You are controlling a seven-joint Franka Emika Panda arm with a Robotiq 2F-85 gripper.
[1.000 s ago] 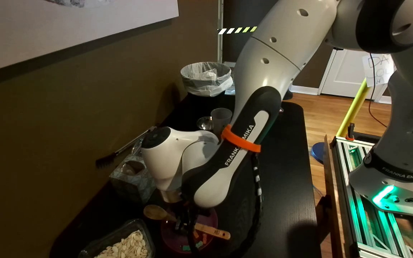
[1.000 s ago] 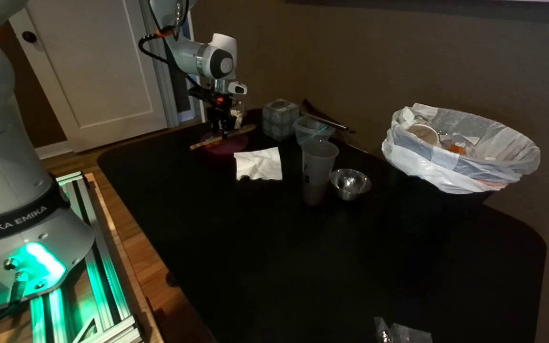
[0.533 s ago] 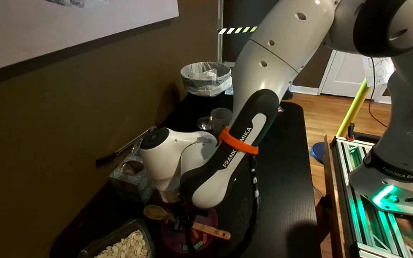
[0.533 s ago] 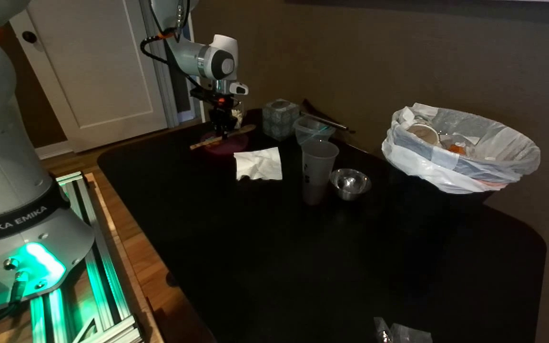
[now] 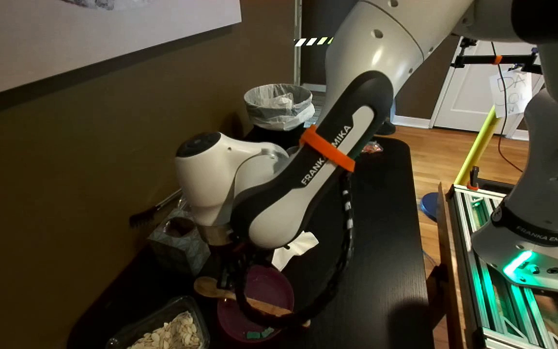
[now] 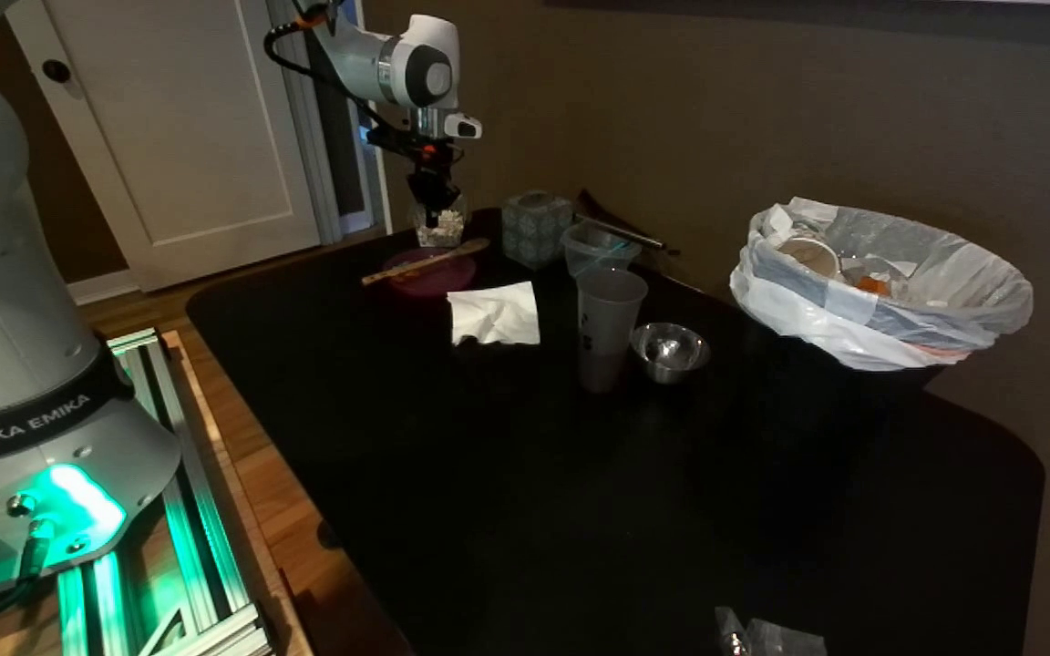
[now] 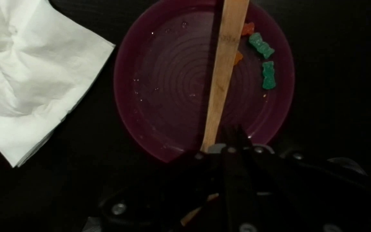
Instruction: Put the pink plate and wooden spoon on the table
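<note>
The pink plate (image 7: 169,77) (image 6: 438,281) rests on the black table (image 6: 525,474) near its far end, with several gummy bears (image 7: 268,75) on it. Across the plate lies the wooden spoon (image 7: 220,74) (image 6: 425,263), its handle and its bowl end reaching past opposite sides of the rim; the bowl end (image 5: 206,287) is plain in an exterior view. Above them, apart from both, hangs my gripper (image 7: 233,127) (image 6: 432,219). Its fingers are together with nothing between them. In the wrist view the gripper hides the spoon's lower part.
Beside the plate lies a white napkin (image 6: 494,314). Around stand a tissue box (image 6: 536,230), a plastic tub (image 6: 587,260), a tall cup (image 6: 605,333), a metal bowl (image 6: 671,353) and a lined bin (image 6: 817,319). A tray (image 5: 201,320) of pale seeds sits close to the plate.
My gripper has risen from the spoon and plate, and its fingers have come together. The spoon has stayed lying across the plate.
</note>
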